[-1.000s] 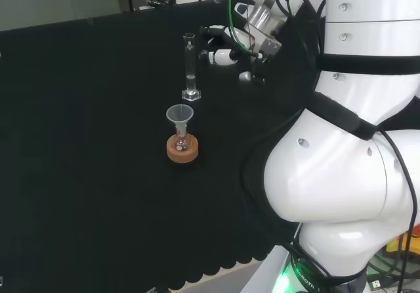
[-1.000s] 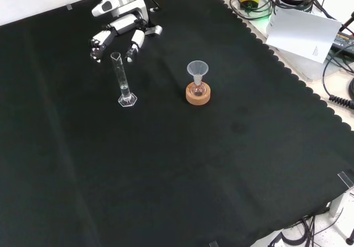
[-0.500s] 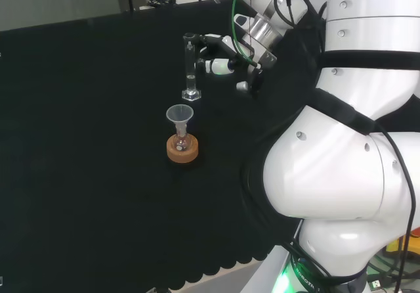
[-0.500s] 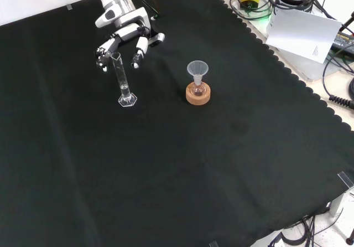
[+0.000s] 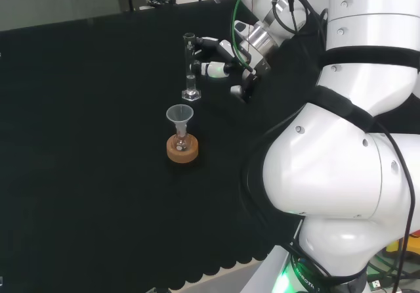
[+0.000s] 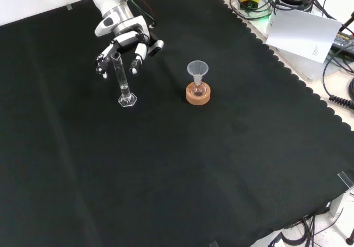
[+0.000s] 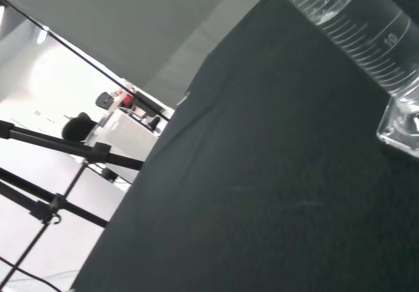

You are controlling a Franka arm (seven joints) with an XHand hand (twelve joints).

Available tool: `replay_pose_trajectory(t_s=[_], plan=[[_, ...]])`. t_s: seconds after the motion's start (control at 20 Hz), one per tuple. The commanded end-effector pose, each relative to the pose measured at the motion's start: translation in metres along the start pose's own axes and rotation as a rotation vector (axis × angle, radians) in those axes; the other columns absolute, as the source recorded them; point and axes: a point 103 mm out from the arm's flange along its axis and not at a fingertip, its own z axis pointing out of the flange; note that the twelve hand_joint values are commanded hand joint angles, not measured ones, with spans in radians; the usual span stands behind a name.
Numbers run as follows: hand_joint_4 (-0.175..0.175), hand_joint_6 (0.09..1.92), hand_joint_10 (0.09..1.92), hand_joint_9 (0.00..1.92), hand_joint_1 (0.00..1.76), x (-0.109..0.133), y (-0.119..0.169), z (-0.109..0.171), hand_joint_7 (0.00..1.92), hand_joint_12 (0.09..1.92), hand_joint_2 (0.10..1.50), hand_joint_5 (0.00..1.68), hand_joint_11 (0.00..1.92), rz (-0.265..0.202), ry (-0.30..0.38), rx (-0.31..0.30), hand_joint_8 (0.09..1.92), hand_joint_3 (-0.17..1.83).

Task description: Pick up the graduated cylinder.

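Observation:
The graduated cylinder [image 5: 190, 67] is a tall clear tube on a hexagonal foot, standing upright on the black cloth [image 5: 85, 109]. The front view has the cylinder [image 6: 123, 81] just below the hand [image 6: 125, 43]. The hand [image 5: 220, 56] is right of the tube in the head view, at the height of its upper part. Its fingers are spread and only slightly bent, reaching to either side of the tube's top; I cannot tell whether they touch it. Up close in the wrist view, the cylinder [image 7: 357, 27] shows its printed scale and foot.
A clear funnel [image 6: 197, 68] sits in a small flask on a cork ring [image 6: 198, 96], right of the cylinder in the front view. White paper [image 6: 304, 32] and cables [image 6: 337, 70] lie beyond the cloth's scalloped edge. The arm's white links [image 5: 348, 142] stand at the head view's right.
The hand has travelled toward the cylinder and come lower; its fingers, apart from the tube before, now flank its upper part. The cylinder and the funnel have stayed in place.

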Motion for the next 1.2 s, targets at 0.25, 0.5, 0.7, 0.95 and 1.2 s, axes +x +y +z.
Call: replay_pose_trajectory(t_s=[0.25,0.5,0.7,0.95,1.2], plan=[[-0.042,0.09,0.56,0.57,0.98,-0.006,0.008,0.014,0.41,1.34,0.98,0.53,0.24,-0.043,0.101,-0.007,0.62,-0.17],[-0.031,0.09,0.57,0.6,0.99,-0.005,0.011,0.022,0.44,1.34,1.0,0.59,0.25,-0.063,0.106,0.014,0.63,-0.17],[-0.028,0.12,0.55,0.63,1.01,-0.003,0.013,0.028,0.46,1.32,1.0,0.62,0.29,-0.08,0.118,0.032,0.6,-0.17],[-0.02,0.17,0.52,0.69,1.02,-0.005,0.013,0.029,0.51,1.3,1.0,0.66,0.36,-0.082,0.134,0.036,0.59,-0.17],[-0.016,0.33,0.46,0.76,1.04,-0.006,0.013,0.028,0.56,1.23,1.01,0.69,0.46,-0.081,0.143,0.016,0.57,-0.17]])
